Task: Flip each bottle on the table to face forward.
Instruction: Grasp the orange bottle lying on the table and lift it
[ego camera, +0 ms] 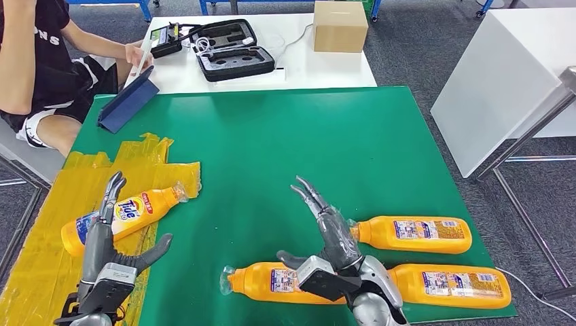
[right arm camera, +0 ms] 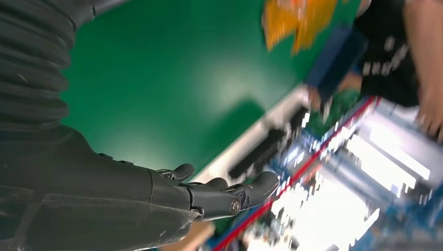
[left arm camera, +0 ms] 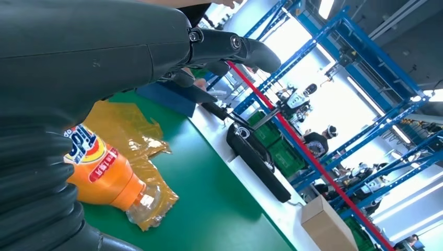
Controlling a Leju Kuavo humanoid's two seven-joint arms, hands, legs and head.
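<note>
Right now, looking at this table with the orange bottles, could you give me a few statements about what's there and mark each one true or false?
1. Four orange bottles lie on the green table. True.
2. The bottle on the yellow tape shows its brand label upward. True.
3. The right hand grips a bottle. False: it hovers open, holding nothing.
4. The cardboard box stands on the green table. False: it stands on the white table behind.
5. The left hand holds nothing. True.

Bottle [ego camera: 122,214] on the yellow sheet [ego camera: 41,258] at the table's left edge: front label reads "Tide". The 3 bottles near the right corner show fine print too small to read. Person's black shirt [ego camera: 41,41]: white letters "NS".
</note>
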